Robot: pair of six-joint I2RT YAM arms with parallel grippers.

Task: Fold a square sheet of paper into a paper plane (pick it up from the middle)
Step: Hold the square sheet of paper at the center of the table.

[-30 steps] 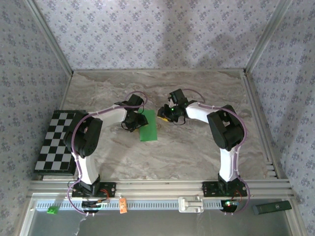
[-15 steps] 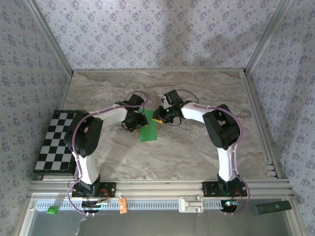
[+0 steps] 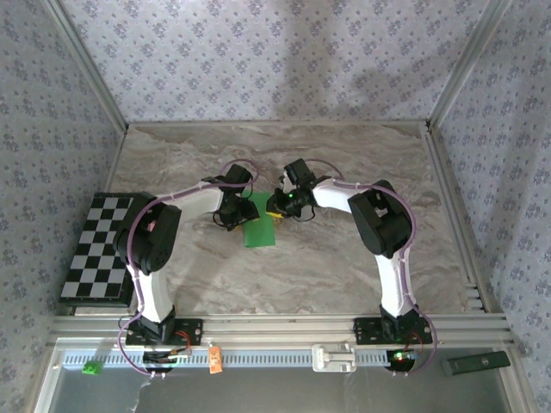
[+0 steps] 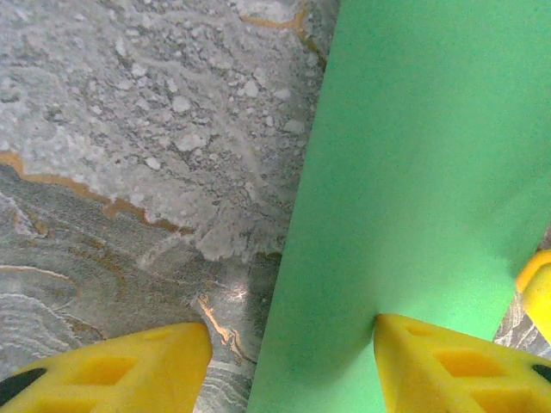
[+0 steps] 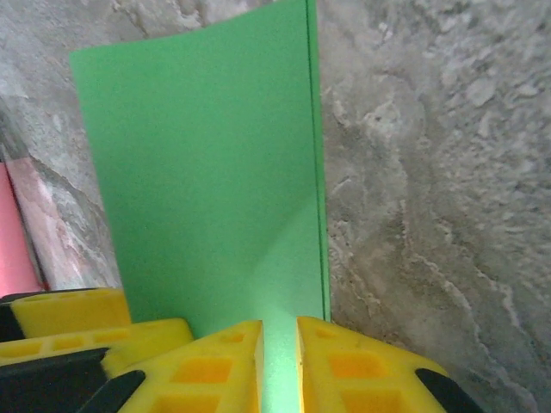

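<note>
Leftward since earlier crept the right gripper [image 5: 280,331], now just above the bright green folded paper sheet [image 3: 259,231] on grey marbled tabletop [image 3: 362,159] — left gripper [image 4: 293,329] spread — floral-papered walls [image 3: 275,60] around.

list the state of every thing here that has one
green paper: folded into a narrow rectangle, lying on the table
left gripper: fingers open, straddling the paper's long edge
right gripper: fingers almost shut, over the paper

Top camera looks down from behind; both close wrist cameras share the green paper [image 4: 413,172] [image 5: 207,172].
</note>
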